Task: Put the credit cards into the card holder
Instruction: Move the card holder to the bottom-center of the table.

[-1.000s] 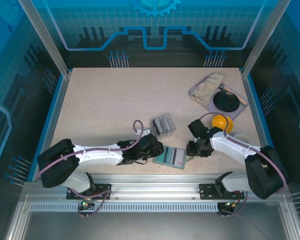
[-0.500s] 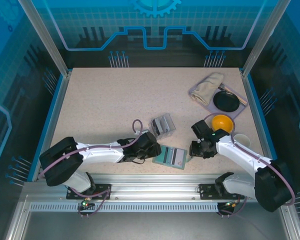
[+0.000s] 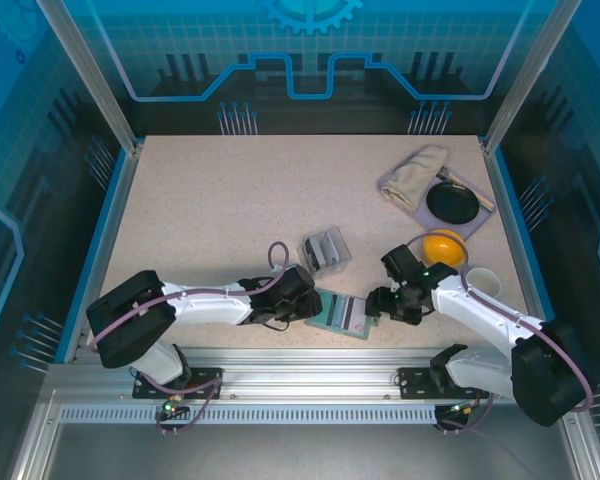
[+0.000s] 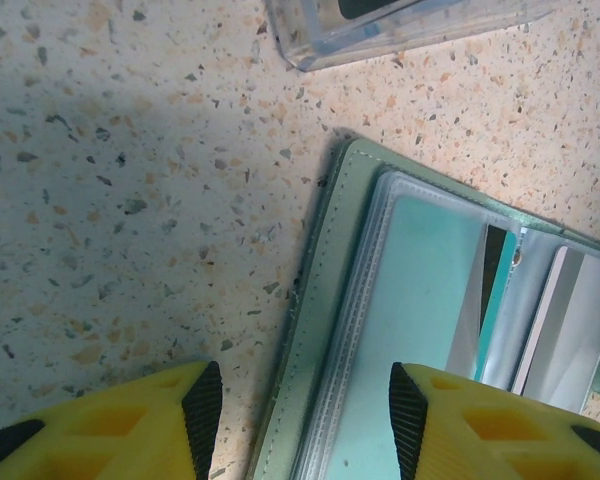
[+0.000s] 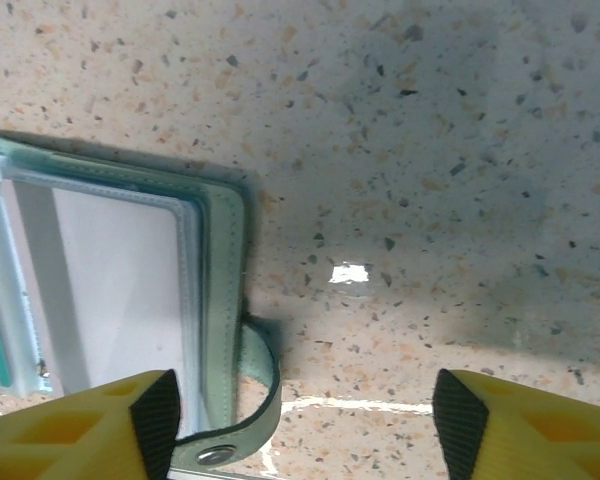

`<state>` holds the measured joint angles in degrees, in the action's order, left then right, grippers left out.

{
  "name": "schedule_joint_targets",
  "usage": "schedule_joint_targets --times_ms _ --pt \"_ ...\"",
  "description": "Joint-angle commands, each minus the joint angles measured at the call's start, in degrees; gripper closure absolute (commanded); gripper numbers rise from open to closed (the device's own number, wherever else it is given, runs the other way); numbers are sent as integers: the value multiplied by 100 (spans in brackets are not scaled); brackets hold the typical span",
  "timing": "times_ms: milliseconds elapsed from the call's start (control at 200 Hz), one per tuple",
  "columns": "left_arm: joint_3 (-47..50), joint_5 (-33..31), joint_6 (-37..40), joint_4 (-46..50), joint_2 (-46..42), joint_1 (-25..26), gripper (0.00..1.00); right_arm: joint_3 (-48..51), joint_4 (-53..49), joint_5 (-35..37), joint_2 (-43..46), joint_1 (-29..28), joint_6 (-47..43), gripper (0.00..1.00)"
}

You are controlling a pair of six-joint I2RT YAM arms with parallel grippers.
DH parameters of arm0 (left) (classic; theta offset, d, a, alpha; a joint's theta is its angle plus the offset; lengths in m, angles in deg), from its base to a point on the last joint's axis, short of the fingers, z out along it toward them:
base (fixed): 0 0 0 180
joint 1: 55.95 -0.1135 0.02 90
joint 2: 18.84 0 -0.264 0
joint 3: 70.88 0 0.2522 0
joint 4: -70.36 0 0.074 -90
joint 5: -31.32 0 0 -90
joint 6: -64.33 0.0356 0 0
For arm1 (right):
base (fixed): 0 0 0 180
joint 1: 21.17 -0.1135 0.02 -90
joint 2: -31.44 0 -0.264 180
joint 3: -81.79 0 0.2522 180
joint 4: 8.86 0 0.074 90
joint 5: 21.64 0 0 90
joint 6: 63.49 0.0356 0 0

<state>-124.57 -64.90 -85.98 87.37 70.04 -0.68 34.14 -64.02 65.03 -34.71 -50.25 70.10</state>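
Note:
The card holder (image 3: 340, 314) lies open and flat near the table's front edge, between my two grippers. My left gripper (image 3: 306, 300) is at its left end. In the left wrist view the jaws (image 4: 300, 420) stand open astride the holder's stitched left edge (image 4: 325, 330), gripping nothing. Credit cards sit in its clear pockets: a teal one (image 4: 495, 292) and a pale one (image 4: 570, 325). My right gripper (image 3: 378, 306) is at the right end, jaws wide open (image 5: 305, 425). The snap strap (image 5: 242, 430) lies by its left finger, and a pale card (image 5: 110, 290) shows under the pocket.
A small clear plastic box (image 3: 325, 250) with a dark card in it lies just behind the holder (image 4: 400, 20). At the back right are an orange bowl (image 3: 445, 243), a white cup (image 3: 483, 280), a black dish (image 3: 452, 202) and a folded cloth (image 3: 417, 172).
My right gripper has opened wide and shifted a little left toward the holder's right end. The left arm has lowered slightly; the holder stays put.

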Motion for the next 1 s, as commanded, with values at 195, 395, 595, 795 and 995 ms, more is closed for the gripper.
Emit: schedule_joint_targets --times_ms 195,395,595,795,995 --pt "-82 -145 68 238 -98 -26 50 -180 246 61 -698 -454 350 20" --pt "-82 -186 68 271 -99 -33 50 -168 -7 377 -797 -526 295 47" --pt "-68 -363 37 429 -260 -33 50 -105 254 209 -604 -528 11 74" --pt "186 -747 -294 879 -779 -146 50 -429 1122 -506 -1102 -544 -1039 94" --pt "660 -1034 -674 1203 -1482 -342 49 -971 1555 -981 -1816 -546 -1806 96"
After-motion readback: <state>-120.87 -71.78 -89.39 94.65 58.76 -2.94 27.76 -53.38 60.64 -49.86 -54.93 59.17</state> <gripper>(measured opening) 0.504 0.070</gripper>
